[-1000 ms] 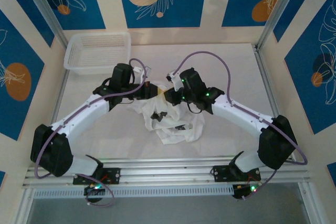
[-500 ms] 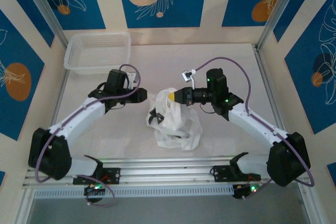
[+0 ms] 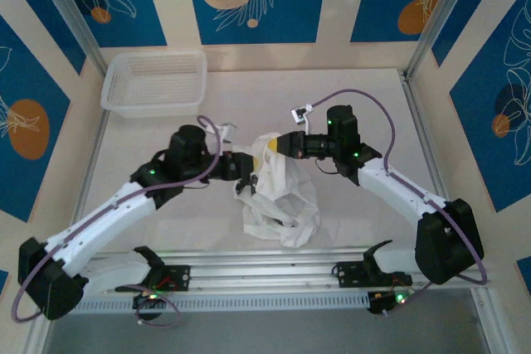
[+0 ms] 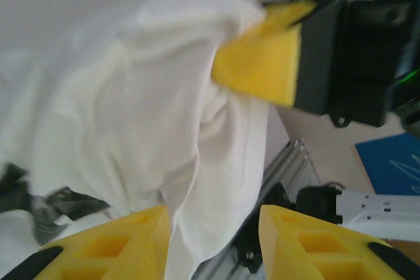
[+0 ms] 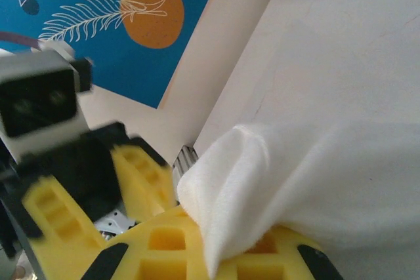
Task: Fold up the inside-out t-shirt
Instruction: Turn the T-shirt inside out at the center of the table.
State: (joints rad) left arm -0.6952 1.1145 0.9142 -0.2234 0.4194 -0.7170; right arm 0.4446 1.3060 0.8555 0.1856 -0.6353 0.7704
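My left hand (image 3: 242,173) has let go and now stands open beside the inside-out t-shirt (image 3: 282,205). The shirt hangs crumpled onto the middle of the desk (image 3: 373,97) from my right hand (image 3: 271,148), which is clamped on a raised fold. I judge a fresh grip comes next, as the shirt is not yet folded.

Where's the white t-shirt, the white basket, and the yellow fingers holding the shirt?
white cotton t-shirt (image 3: 299,205), top view, crumpled middle.
white plastic mesh basket (image 3: 151,109), top view, near wall.
right arm's yellow fingers (image 3: 272,149), top view, fingertip pinching shirt.
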